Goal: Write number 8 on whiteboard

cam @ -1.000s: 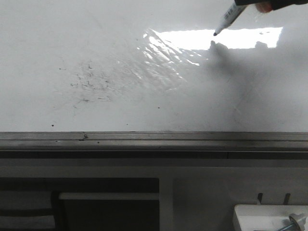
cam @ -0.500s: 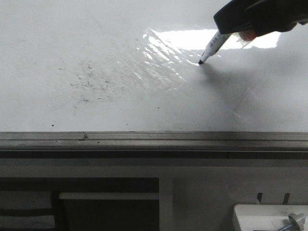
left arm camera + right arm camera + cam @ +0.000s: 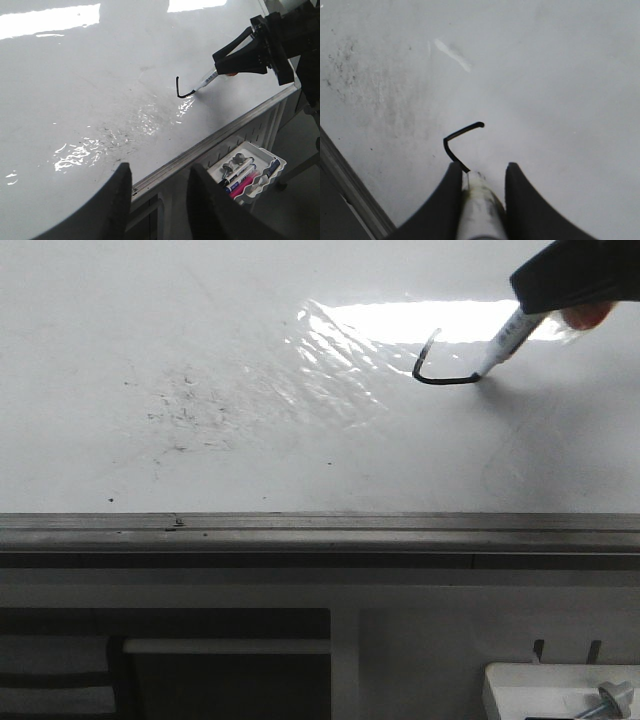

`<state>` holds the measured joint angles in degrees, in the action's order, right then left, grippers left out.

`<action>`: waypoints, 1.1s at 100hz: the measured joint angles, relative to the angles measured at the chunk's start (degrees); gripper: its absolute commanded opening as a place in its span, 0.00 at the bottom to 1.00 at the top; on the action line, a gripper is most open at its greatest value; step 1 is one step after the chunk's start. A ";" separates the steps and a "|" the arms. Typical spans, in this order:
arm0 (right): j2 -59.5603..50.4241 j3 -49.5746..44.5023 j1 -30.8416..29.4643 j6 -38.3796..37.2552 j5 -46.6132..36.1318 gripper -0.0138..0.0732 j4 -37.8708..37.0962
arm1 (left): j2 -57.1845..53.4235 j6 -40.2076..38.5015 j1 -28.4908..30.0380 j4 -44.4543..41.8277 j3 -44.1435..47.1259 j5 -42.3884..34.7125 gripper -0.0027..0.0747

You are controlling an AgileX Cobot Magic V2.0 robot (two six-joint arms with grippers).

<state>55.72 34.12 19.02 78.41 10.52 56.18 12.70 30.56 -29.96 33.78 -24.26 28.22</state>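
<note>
Currently the left hand (image 3: 156, 200) hovers empty, fingers apart, above the whiteboard (image 3: 250, 320); the right hand (image 3: 570, 285) grips a marker (image 3: 503, 340), its tip touching the board at the end of a hooked black stroke, the unfinished number 4 (image 3: 435, 370), just left of that hand

Overhead light is bouncing hard off the whiteboard (image 3: 200, 320), w/ a blown-out glare patch (image 3: 400, 320) washing out its far part in front view. My right gripper (image 3: 560, 285) is casting a soft shadow nearby. Wrist views are looking dimmer, greyer; my fingers (image 3: 451, 200) are showing blurred.
</note>
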 measured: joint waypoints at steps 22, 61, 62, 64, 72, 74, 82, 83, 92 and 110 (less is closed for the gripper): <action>-1.53 -3.07 -1.59 -0.12 3.33 0.09 -0.32 | 0.00 0.00 0.00 0.21 0.00 0.00 0.34; -1.62 -4.07 0.47 -0.35 4.44 0.09 0.03 | 0.00 0.00 0.00 0.71 0.00 0.00 0.34; -1.51 -4.05 0.47 -0.35 4.44 0.09 0.03 | 0.00 0.00 0.00 0.71 0.00 0.00 0.34; -1.51 -3.79 0.59 -0.35 4.44 0.09 -0.08 | 0.00 0.00 0.00 0.71 0.00 0.00 0.34; -1.13 -2.71 0.60 -0.35 4.44 0.09 -0.19 | 0.00 0.00 0.00 0.83 0.00 0.00 0.34; -1.03 -2.35 0.60 -0.35 4.44 0.09 -0.31 | 0.00 0.00 0.00 0.83 0.00 0.00 0.34; -0.29 -0.92 0.60 -0.35 4.39 0.09 -0.40 | 0.00 0.00 0.00 0.83 0.00 0.00 0.34; -0.16 -0.79 0.60 -0.35 4.39 0.09 -0.40 | 0.00 0.00 0.00 0.83 0.00 0.00 0.34; 1.00 1.00 0.67 -0.35 4.39 0.09 -0.43 | 0.00 0.00 0.00 0.83 0.00 0.00 0.34; 3.57 4.14 0.95 -0.35 4.14 0.09 -0.43 | 0.00 0.00 0.00 1.07 0.00 0.00 0.34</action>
<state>59.29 38.26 19.96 78.06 14.66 55.75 12.70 30.56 -29.96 34.84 -24.26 28.22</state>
